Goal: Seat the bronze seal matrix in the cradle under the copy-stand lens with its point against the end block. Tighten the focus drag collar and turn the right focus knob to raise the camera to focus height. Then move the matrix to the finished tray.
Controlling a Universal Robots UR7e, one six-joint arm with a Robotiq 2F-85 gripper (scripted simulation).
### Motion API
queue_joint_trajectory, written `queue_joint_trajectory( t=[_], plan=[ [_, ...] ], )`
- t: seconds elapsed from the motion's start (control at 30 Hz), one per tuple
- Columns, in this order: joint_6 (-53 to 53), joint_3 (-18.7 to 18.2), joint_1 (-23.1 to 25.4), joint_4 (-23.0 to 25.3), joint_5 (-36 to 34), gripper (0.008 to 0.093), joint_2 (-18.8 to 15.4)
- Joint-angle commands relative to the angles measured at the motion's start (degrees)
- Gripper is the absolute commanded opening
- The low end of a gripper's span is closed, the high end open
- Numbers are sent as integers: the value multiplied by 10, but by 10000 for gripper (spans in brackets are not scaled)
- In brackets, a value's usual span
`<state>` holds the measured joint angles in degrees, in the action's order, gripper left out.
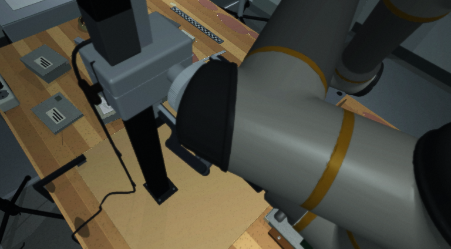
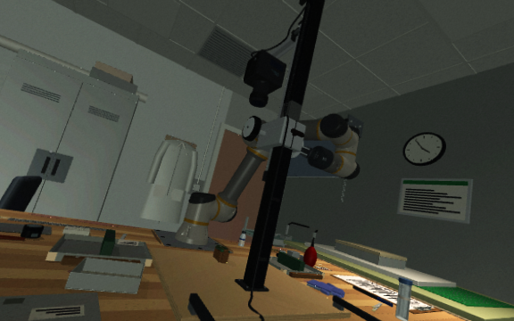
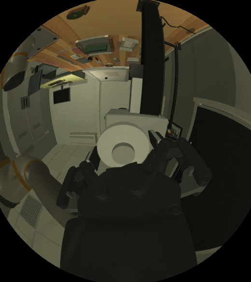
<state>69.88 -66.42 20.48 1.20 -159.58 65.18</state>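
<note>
The bronze seal matrix and its cradle are hidden behind the arm and the copy-stand carriage. The grey carriage (image 1: pixel 139 67) rides on the black column (image 2: pixel 279 147), with the camera (image 2: pixel 263 76) mounted above it. A pale ribbed focus knob (image 3: pixel 124 150) sticks out of the carriage side toward me; the side camera shows only its rim (image 1: pixel 179 81) past my wrist. Another knob (image 2: pixel 251 128) sits on the opposite side. My gripper (image 3: pixel 125 155) is level with the near knob, one finger on either side of it, and it is open and holds nothing.
A grey tray (image 2: pixel 105 272) lies on the wooden bench at the left, another tray (image 2: pixel 101 249) behind it. Two grey slabs (image 1: pixel 56 113) lie left of the column base (image 1: pixel 159 193). A black cable (image 1: pixel 109 153) trails from the carriage. My arm (image 1: pixel 316 126) fills the right side.
</note>
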Motion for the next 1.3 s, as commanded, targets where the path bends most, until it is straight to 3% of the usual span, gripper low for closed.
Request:
queue_joint_trajectory(
  t=[0.0, 1.27],
  plan=[
    [0, 1, 0, 0, 0, 934, 0],
    [0, 75, 49, -25, 50, 934, -50]
  ],
)
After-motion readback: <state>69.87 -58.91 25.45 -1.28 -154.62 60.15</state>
